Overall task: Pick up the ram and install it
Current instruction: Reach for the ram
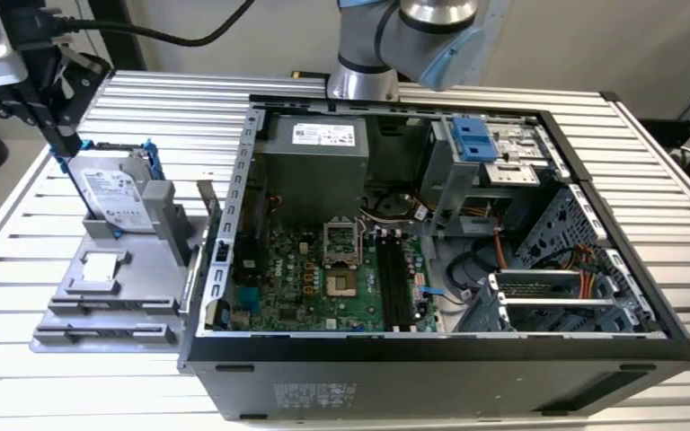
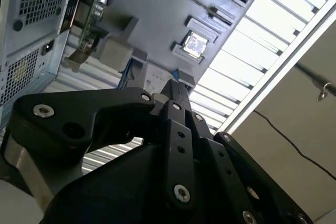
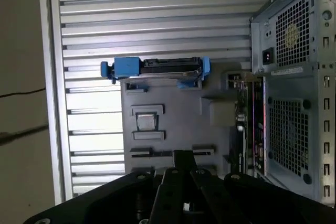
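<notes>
My gripper (image 1: 72, 142) hangs at the exterior view's far left, above the far end of a grey parts tray (image 1: 82, 296). In both wrist views its black fingers (image 3: 181, 157) meet at the tips with nothing between them. The gripper (image 2: 176, 85) points down at the tray from well above it. What looks like an expansion card, a thin board with small parts, stands on its edge between the tray and the computer case (image 1: 441, 355). It also appears edge-on as a slim upright strip. Black slots (image 1: 395, 283) lie on the green motherboard.
A silver-labelled hard drive (image 1: 115, 193) in a blue-handled frame stands at the tray's far end, right below the gripper. A small white square part (image 1: 100, 265) rests mid-tray. The open case has tall metal walls, and a ribbed metal table (image 1: 668, 180) lies all around.
</notes>
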{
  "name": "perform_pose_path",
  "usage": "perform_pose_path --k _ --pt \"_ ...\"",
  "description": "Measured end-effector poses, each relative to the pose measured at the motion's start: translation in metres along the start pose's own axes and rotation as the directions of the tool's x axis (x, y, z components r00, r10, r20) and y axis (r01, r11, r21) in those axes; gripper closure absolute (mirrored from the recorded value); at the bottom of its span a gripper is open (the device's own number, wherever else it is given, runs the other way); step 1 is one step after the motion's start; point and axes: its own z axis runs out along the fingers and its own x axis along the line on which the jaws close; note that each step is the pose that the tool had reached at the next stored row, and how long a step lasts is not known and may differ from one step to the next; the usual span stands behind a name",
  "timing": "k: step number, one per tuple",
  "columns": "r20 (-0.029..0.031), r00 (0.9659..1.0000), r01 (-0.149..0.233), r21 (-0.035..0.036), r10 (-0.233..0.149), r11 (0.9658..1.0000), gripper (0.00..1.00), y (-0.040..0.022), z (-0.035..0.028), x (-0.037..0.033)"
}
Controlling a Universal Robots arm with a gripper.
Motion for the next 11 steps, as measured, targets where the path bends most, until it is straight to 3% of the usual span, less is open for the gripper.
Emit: perform_pose_path --k 6,11 --pt "-0.0001 1.0 0.0 0.0 0.0 1.0 1.0 -0.0271 -0.001 -0.0001" --pt "0.0017 1.0 0.004 -0.0001 -0.004 1.0 1.0 -0.0429 -0.0018 -0.001"
